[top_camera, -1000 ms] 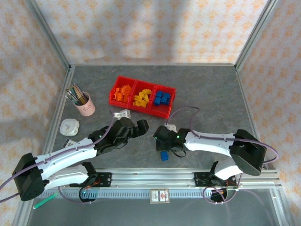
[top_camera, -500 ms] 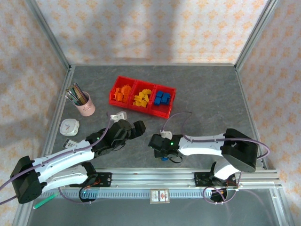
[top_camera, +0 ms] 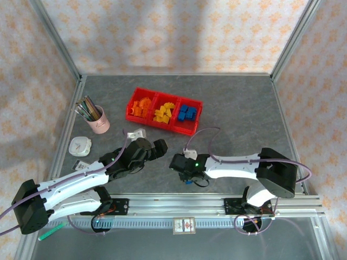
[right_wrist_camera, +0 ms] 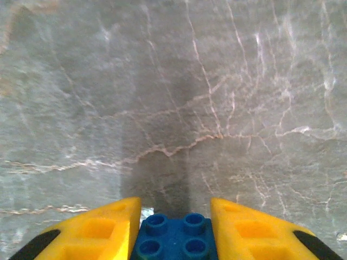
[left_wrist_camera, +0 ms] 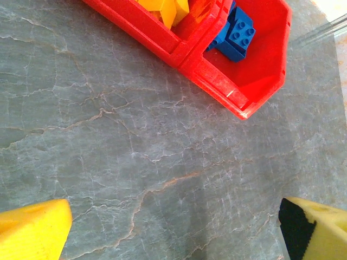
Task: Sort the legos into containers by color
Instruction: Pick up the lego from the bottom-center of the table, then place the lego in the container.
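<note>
Across red containers (top_camera: 142, 120), orange legos (top_camera: 141, 106) left, yellow legos (top_camera: 164, 112) centre, blue legos (top_camera: 187, 112) right

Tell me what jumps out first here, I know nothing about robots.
The bright red tray at the back of the grey table stands out, its three bins holding orange bricks, yellow bricks and blue bricks. Nearer the front, the right gripper is closed on one loose blue brick on the table, while the left gripper hangs open to its left.
</note>
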{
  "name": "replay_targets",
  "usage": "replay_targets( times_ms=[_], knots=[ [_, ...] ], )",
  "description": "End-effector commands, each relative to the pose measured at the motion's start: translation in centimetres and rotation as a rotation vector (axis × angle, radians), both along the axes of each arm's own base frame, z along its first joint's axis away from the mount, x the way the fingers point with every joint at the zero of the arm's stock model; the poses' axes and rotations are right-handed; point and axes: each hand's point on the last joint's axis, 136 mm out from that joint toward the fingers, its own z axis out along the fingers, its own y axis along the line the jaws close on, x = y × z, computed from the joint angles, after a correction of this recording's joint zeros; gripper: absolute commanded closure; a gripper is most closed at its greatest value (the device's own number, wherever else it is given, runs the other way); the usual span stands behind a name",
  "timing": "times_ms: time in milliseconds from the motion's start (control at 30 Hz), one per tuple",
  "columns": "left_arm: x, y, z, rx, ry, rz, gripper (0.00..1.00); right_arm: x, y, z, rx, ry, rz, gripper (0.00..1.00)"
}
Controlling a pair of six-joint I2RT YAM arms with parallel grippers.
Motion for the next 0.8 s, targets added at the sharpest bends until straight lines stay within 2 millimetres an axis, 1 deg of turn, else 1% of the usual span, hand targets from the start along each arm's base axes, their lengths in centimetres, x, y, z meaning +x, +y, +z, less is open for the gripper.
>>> replay_targets(
  times_ms=[0,167,267,367,433,533,600,700,767],
  knots=[
    [0.2,0.8,0.6,0.038,-0.025,0.023,0.01,1.9,0.0,2.5,0.010,-0.073,-0.014,0.67],
    [0.9,0.9,1.5,0.041,-0.052,0.027,0.01,4.5,-0.3,4.7,0.046,-0.108,-0.034,0.67],
    [1.6,0.7,2.1,0.036,-0.066,0.022,0.01,7.0,-0.7,6.6,0.040,-0.174,-0.044,0.67],
    [2.4,0.6,3.2,0.027,-0.089,0.023,0.01,10.1,-1.2,8.6,0.058,-0.223,-0.074,0.67],
    [3.2,0.6,4.2,0.021,-0.115,0.023,0.01,12.6,-1.3,10.2,0.082,-0.266,-0.094,0.67],
    [4.3,0.6,5.0,0.013,-0.132,0.024,0.01,16.1,-0.9,12.4,0.092,-0.336,-0.108,0.66],
    [5.0,0.7,5.6,0.012,-0.146,0.024,0.01,18.2,-0.8,13.2,0.076,-0.355,-0.116,0.66],
    [6.0,0.9,6.2,0.030,-0.170,0.024,0.01,21.2,-0.8,13.6,0.044,-0.380,-0.131,0.65],
    [6.7,1.2,6.3,0.038,-0.168,0.036,0.01,23.2,-1.1,13.7,0.022,-0.396,-0.145,0.65]
  ],
)
